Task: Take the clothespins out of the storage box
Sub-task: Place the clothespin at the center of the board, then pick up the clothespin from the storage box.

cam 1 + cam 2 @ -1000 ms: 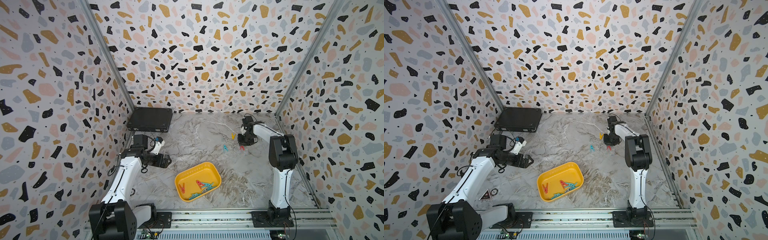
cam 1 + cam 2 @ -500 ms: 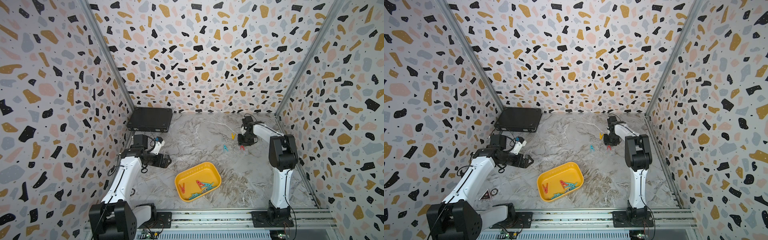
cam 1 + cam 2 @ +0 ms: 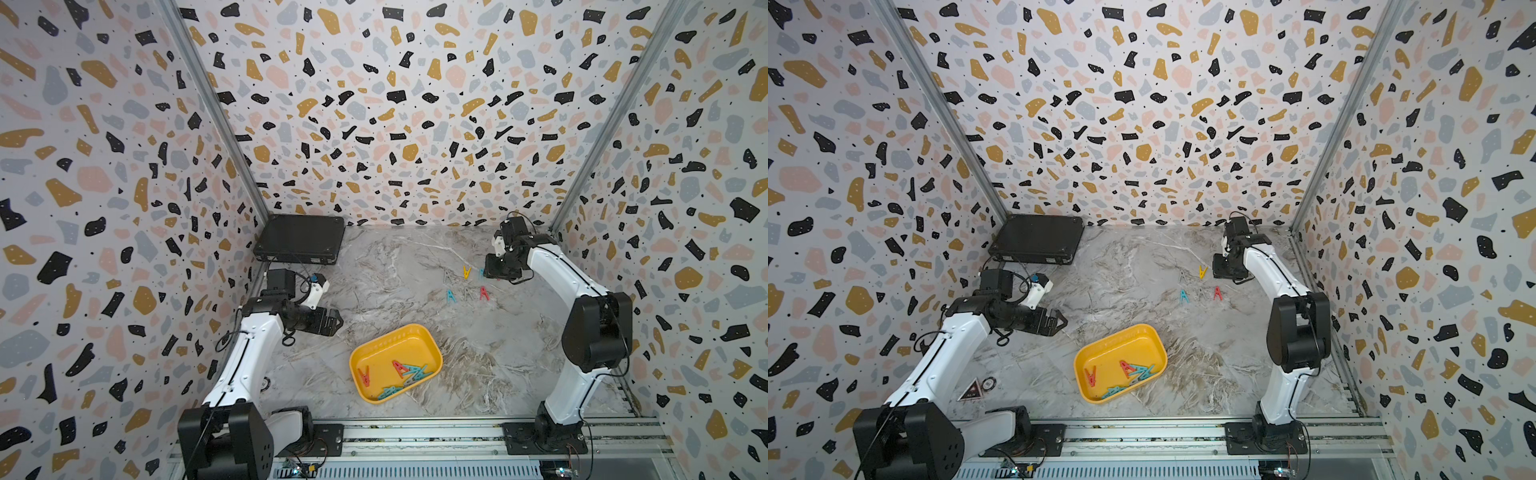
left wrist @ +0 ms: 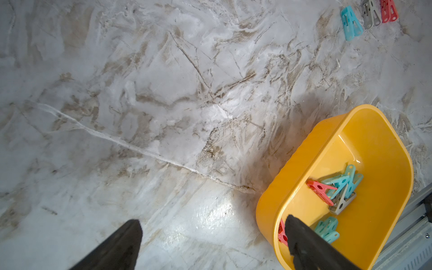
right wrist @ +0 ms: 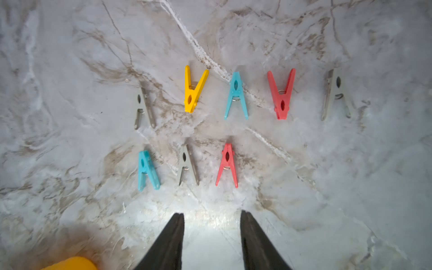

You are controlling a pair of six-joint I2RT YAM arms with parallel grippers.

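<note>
- Yellow plastic storage box [image 3: 395, 347], shallow, rectangular and round-cornered, set askew on the grey marble-patterned table [image 3: 374, 266], near the front edge between the two arms.
- Inside the box: a loose tangle of small A-shaped plastic clothespins [image 3: 409, 371] in teal, red and grey, overlapping too much to count.
- Also in the box, apart from the tangle: a single red clothespin [image 3: 364, 376].
- Farther back, well apart from the box: eight laid-out clothespins [image 5: 236, 95] in two neat rows, clear only in the right wrist view. Grey, yellow, teal, red, grey in one row; teal, grey, red in the other.
- In both top views, grey ones nearly lost against the marble, and the back row's right end hidden beneath the right arm.
- Black right gripper [image 5: 211, 212] above that end of the row, fingers parted, bare table between them, holding nothing.
- Black left gripper [image 4: 212, 219] spread wide and empty, above the table just left of the box. One finger [image 4: 308, 247] blocks part of a red peg in the left wrist view.
- Blurred yellow box corner cut off at the right wrist view's edge.
- Flat black hard case [image 3: 301, 243] in the far left corner.
</note>
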